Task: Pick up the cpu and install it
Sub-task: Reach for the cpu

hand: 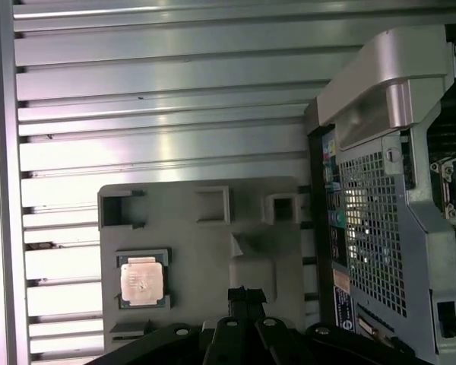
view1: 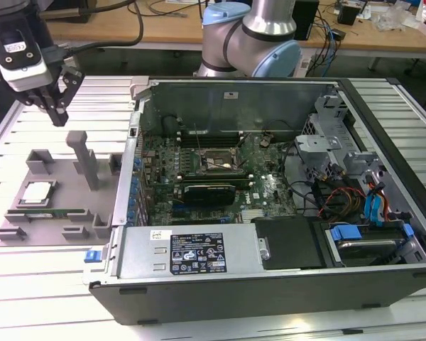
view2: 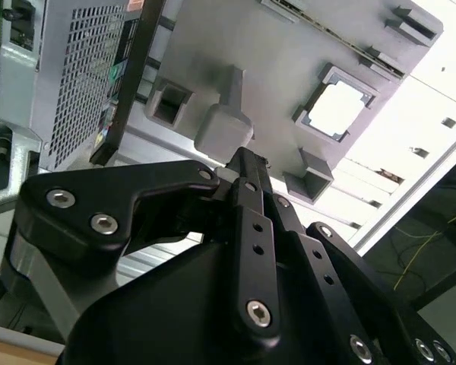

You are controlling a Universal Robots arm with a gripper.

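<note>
Gripper (view1: 58, 115) hovers closed and empty over the grey tray's (view1: 71, 192) far side. The cpu (view1: 37, 193) lies in its tray recess nearer, at the exterior view's left of the computer case (view1: 234, 302). A sound pickup needs square, centred alignment.

Soft overhead light is filling the exterior view. Glare is streaking the slatted table (hand: 159, 152) in the first wrist view; the cpu (view2: 334, 111) is washing out white (second wrist view), probably overexposed.
</note>
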